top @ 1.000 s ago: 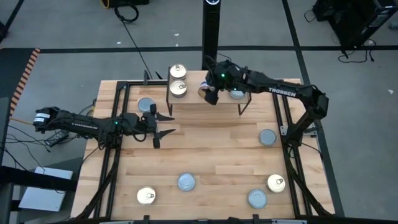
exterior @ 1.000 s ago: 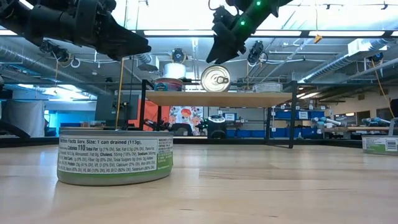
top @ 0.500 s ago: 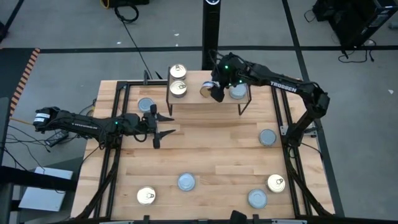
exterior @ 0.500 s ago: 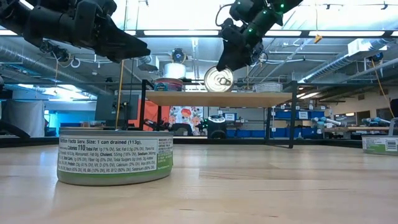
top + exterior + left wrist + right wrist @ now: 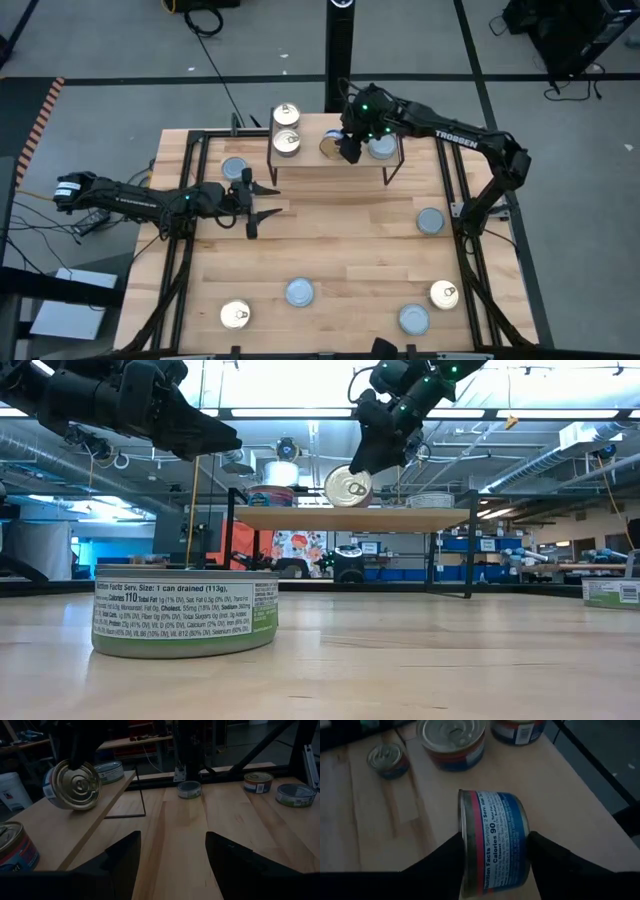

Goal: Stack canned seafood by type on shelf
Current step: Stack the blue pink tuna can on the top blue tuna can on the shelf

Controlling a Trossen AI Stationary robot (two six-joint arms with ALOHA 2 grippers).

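Observation:
My right gripper (image 5: 348,148) hangs over the middle of the shelf (image 5: 310,160), shut on a pale gold-topped tin (image 5: 347,487) that is tipped on its edge. The tin's lower rim is at the plank (image 5: 300,518); whether it touches, I cannot tell. Gold-topped tins (image 5: 287,142) stand at the shelf's left end, and a blue-grey one (image 5: 381,147) stands at its right end. My left gripper (image 5: 262,197) waits open above the table, left of the shelf, near a blue-grey tin (image 5: 235,168). My right gripper pinches the tin between its two fingers (image 5: 447,855), one on each flat end, with the blue label wall (image 5: 495,837) showing between them. The fingers come from above, pointing down. The tin sits tilted on edge, gold top (image 5: 345,488) facing the table's near side.
Loose tins lie on the tabletop: blue-grey ones (image 5: 428,220), (image 5: 300,292), (image 5: 413,319) and gold-topped ones (image 5: 235,315), (image 5: 444,294). One tin (image 5: 185,610) stands close to the low camera. A black post (image 5: 340,50) rises behind the shelf.
My right gripper has closed on the tin at about the same spot on the shelf. The tin has stayed on its edge in the hold.

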